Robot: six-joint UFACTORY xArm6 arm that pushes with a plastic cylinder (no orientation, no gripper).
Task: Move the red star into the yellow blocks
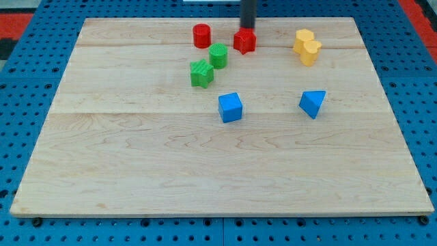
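The red star (244, 41) lies near the view's top, a little right of centre. My tip (247, 28) stands right at the star's top edge, touching or nearly touching it. Two yellow blocks sit to the view's right of the star, touching each other: one (303, 38) higher, the other (310, 52) just below it. A gap of bare board separates the star from them.
A red cylinder (201, 35) sits to the left of the star. A green cylinder (218, 55) and a green star (201, 73) lie below it. A blue cube (230, 107) and a blue triangular block (312, 103) lie mid-board. The wooden board (136, 171) rests on a blue pegboard.
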